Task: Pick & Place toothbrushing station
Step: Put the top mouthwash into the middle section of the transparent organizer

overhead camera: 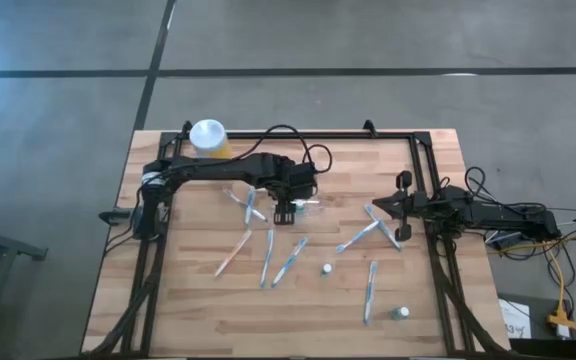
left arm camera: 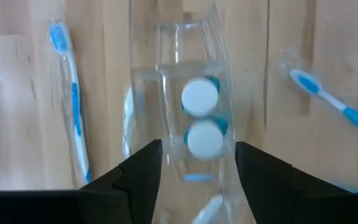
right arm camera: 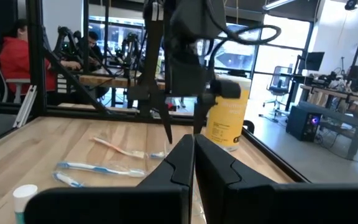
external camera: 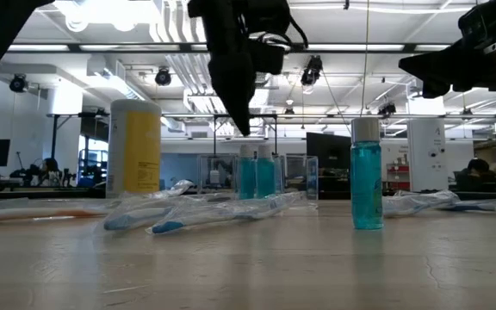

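Observation:
The toothbrushing station (left arm camera: pixel 191 93) is a small clear plastic holder standing on the table near its middle, with two white-capped blue bottles (left arm camera: pixel 201 118) upright inside. It also shows in the low view (external camera: pixel 261 176) and the high view (overhead camera: pixel 310 204). My left gripper (left arm camera: pixel 199 152) is open and points down right over the station, one finger toward each side. In the low view its fingertips (external camera: pixel 244 125) stand above the station's top, touching nothing. My right gripper (overhead camera: pixel 398 215) is shut and empty at the table's right side, and shows in its own wrist view (right arm camera: pixel 193 155).
A yellow canister with a white lid (overhead camera: pixel 209 137) stands at the far left edge. Several wrapped toothbrushes (overhead camera: pixel 268 255) lie scattered over the table's middle. Two small teal bottles (overhead camera: pixel 326 268) (overhead camera: pixel 401 312) stand toward the near right. A black frame (overhead camera: pixel 423 160) borders the table.

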